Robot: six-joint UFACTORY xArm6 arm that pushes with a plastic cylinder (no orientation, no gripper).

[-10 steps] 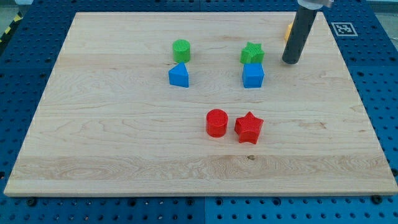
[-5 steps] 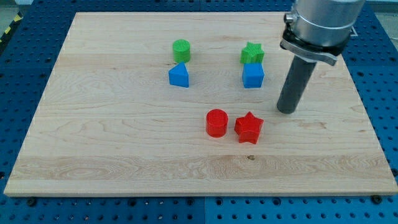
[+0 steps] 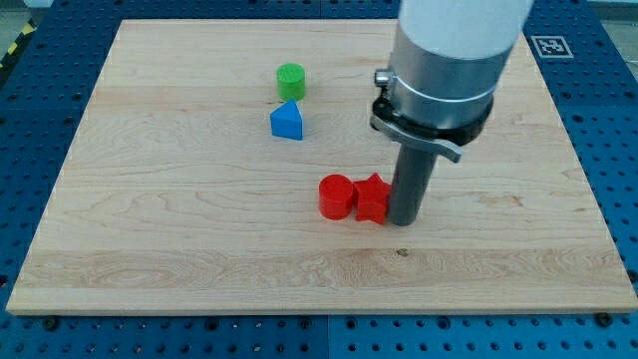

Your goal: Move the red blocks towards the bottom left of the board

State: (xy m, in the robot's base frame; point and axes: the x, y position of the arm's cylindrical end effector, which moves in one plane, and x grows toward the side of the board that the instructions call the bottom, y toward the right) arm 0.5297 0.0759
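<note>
My tip (image 3: 403,221) is being pressed against the right side of the red star block (image 3: 371,198), which is touching the red cylinder (image 3: 336,196) near the middle of the surface (image 3: 150,229), toward its bottom edge. Nothing is being gripped by the rod. A green cylinder (image 3: 290,80) and a blue triangular block (image 3: 287,122) are being left nearer the top edge.

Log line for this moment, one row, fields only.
phase: pushing | my tip: right of red star, touching | red star against red cylinder | green cylinder, blue block: apart
</note>
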